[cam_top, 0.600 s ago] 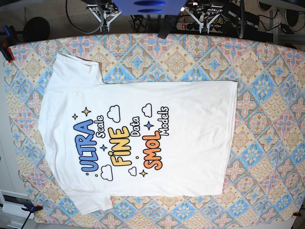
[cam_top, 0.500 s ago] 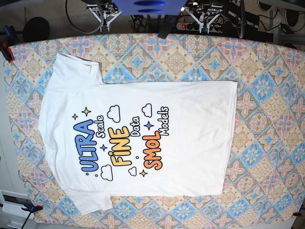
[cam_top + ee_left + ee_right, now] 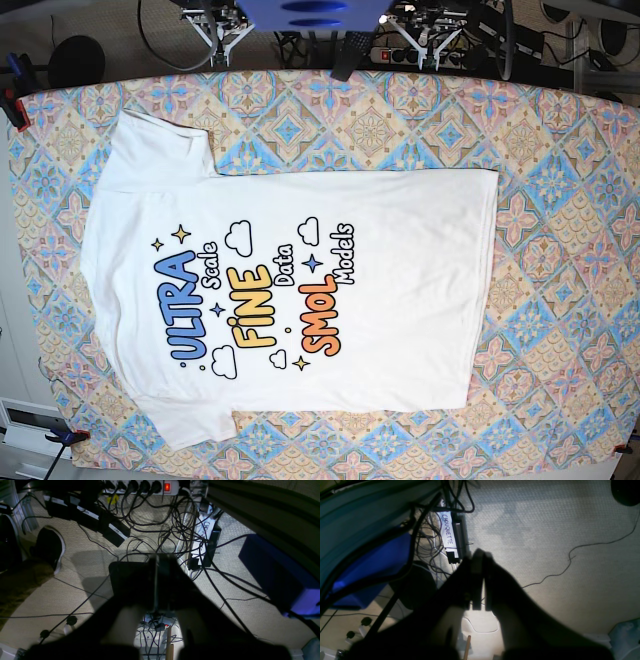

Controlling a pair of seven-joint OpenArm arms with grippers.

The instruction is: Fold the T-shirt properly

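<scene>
Patterned tablecloth (image 3: 560,200); power strip (image 3: 142,486), tangled cables (image 3: 180,530), blue box (image 3: 277,575) on carpet.

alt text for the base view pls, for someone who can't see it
A white T-shirt lies spread flat, print side up, on a table covered with a colourful tiled-pattern cloth. Its collar end points left and its hem right; the print reads "ULTRA Scale FINE Data SMOL Models". Neither robot hand is over the table.

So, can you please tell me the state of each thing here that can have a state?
T-shirt: spread flat, print side up, not yet folded.
left gripper: shut, empty, above the floor, off the table.
right gripper: shut, empty, above the floor.
power strip: switch lit red.
</scene>
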